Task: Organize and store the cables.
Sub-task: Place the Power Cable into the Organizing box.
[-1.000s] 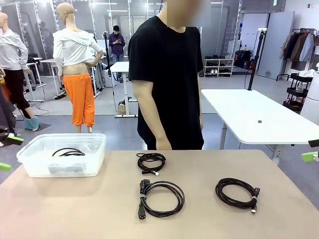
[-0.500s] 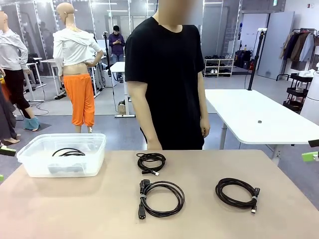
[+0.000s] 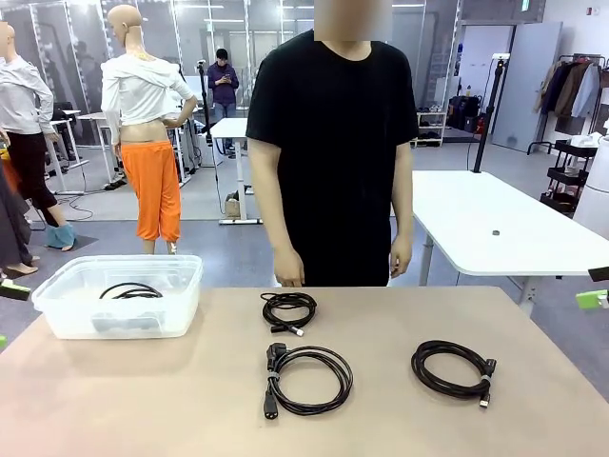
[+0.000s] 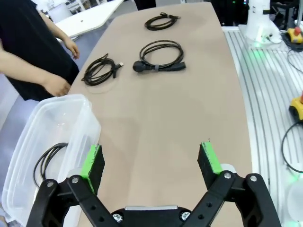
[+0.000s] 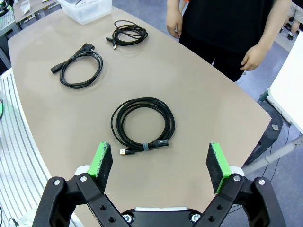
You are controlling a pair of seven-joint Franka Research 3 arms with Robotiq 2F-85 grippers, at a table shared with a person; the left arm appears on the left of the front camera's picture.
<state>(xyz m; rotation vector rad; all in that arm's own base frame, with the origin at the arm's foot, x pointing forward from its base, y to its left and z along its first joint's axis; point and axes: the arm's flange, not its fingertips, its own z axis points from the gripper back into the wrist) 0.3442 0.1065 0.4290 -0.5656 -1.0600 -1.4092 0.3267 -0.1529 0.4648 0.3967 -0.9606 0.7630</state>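
Observation:
Three black coiled cables lie on the tan table: a small one [image 3: 287,309] at the far middle, a larger one [image 3: 309,379] nearer me, and a third [image 3: 454,369] on the right. A fourth coil [image 3: 130,290] rests inside the clear plastic bin [image 3: 67,319] at the left. My left gripper [image 4: 151,158] hangs open and empty above the table beside the bin [image 4: 71,118], with the coil [image 4: 47,158] inside it. My right gripper [image 5: 161,163] is open and empty above the right-hand cable [image 5: 143,125].
A person in a black shirt stands at the table's far edge, hands [image 3: 288,277] hanging at the sides near the small coil. A white table [image 3: 495,224] stands behind on the right. The table's near side is bare.
The person has turned from sideways to face the table. The left gripper's green tips at the picture's left edge sank a little, and are moving now. The cables have not moved.

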